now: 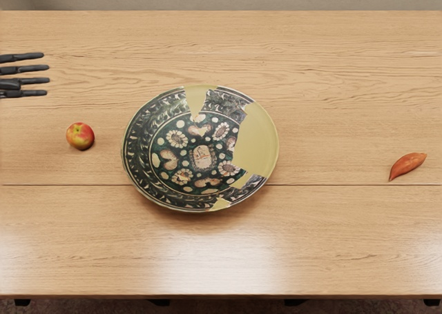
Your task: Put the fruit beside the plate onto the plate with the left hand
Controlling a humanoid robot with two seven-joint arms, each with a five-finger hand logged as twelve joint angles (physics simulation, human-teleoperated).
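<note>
apple (80, 135) sits on the bench (221, 245) just left of the patterned plate (257, 143), not touching it, on the side the left hand (22, 74) likely reaches most easily. that hand hovers at the left edge, fingers straight and apart, holding nothing. no writing is legible.
</note>
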